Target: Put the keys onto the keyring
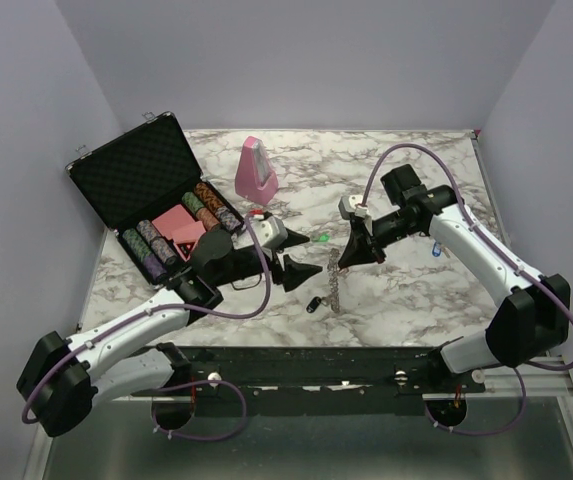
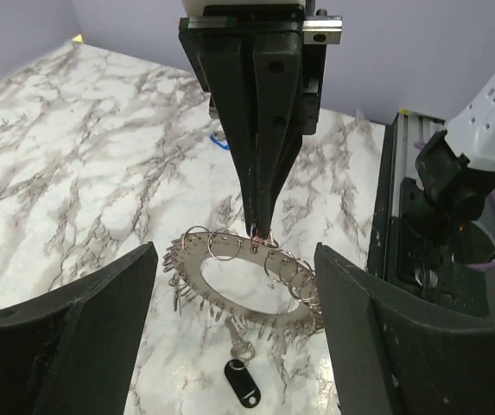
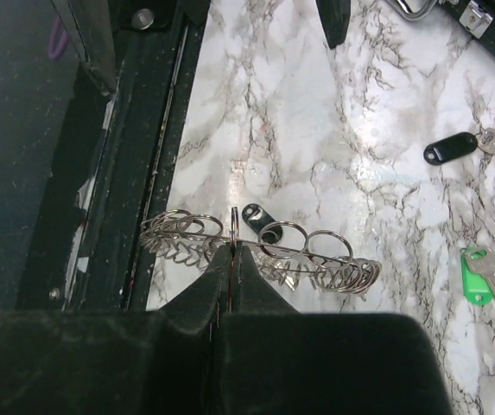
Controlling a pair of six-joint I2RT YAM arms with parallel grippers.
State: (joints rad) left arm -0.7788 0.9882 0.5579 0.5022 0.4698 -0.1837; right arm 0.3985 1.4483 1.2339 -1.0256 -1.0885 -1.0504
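My right gripper is shut on the keyring, a silvery ring rimmed with small split rings, and holds it up over the table's front middle. In the right wrist view its shut tips pinch the keyring's rim. My left gripper is open and empty just left of the keyring. A black-capped key lies under the ring, between the left fingers; it also shows from above. A green-capped key, a blue-capped key and a second black-capped key lie loose.
An open black poker-chip case sits at the back left, with a pink metronome beside it. The black front rail runs along the near table edge, in front of the hanging ring.
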